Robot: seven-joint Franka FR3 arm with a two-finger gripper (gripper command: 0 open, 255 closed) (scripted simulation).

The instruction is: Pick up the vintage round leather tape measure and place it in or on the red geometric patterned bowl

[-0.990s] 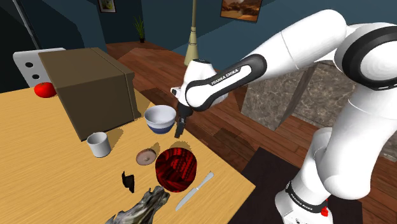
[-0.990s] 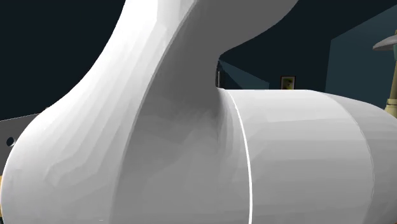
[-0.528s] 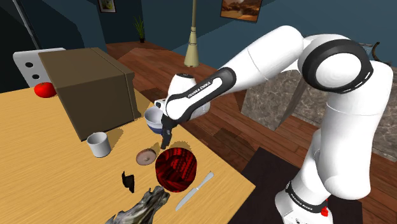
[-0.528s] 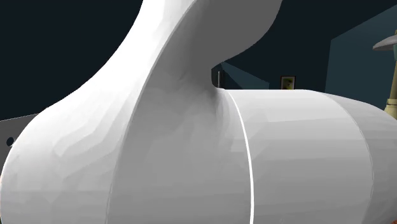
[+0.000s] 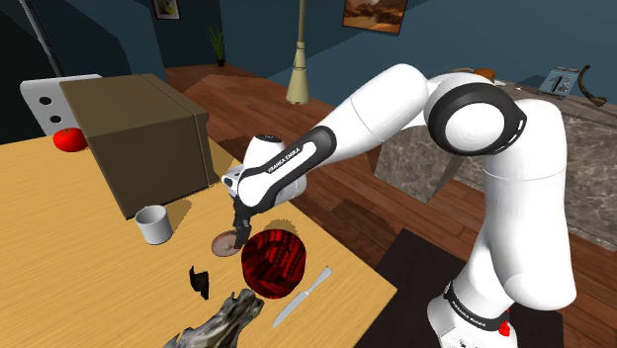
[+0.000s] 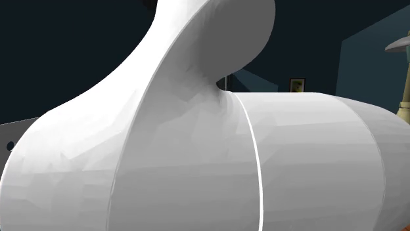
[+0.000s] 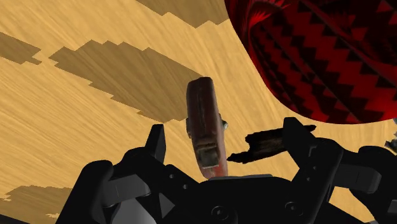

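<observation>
Shoulder view: against half a second back, the arm (image 5: 326, 138) is lower and swung toward the frame's lower left. The gripper (image 5: 237, 240), then hanging above the red bowl's far rim, is now down at the tape measure (image 5: 223, 244). The blue-and-white bowl seen earlier is now behind the forearm. Red bowl (image 5: 277, 263), white mug (image 5: 151, 224) and knife (image 5: 302, 296) unmoved.

Tape measure sits left of frame centre on the wooden table (image 5: 79, 247), just left of the red bowl, below and right of the mug. It reads as a low brown disc there.

Wrist view: tape measure (image 7: 205, 124) shows as a narrow red-brown oblong. Its long axis runs away from the palm, the far end leaning slightly away from the red bowl (image 7: 318, 57). A small stub juts from its bowl-side face. The gripper (image 7: 228, 135) has its fingers (image 7: 156, 141) spread, one on each side. Bare table (image 7: 76, 102) shows in both gaps, so there is no contact. A dark ragged piece (image 7: 267, 145) lies just beside the bowl-side finger; I cannot tell what it is.

Second exterior view: a white arm link (image 6: 197, 164) stands close to the lens, its upper curve shifted from before.
</observation>
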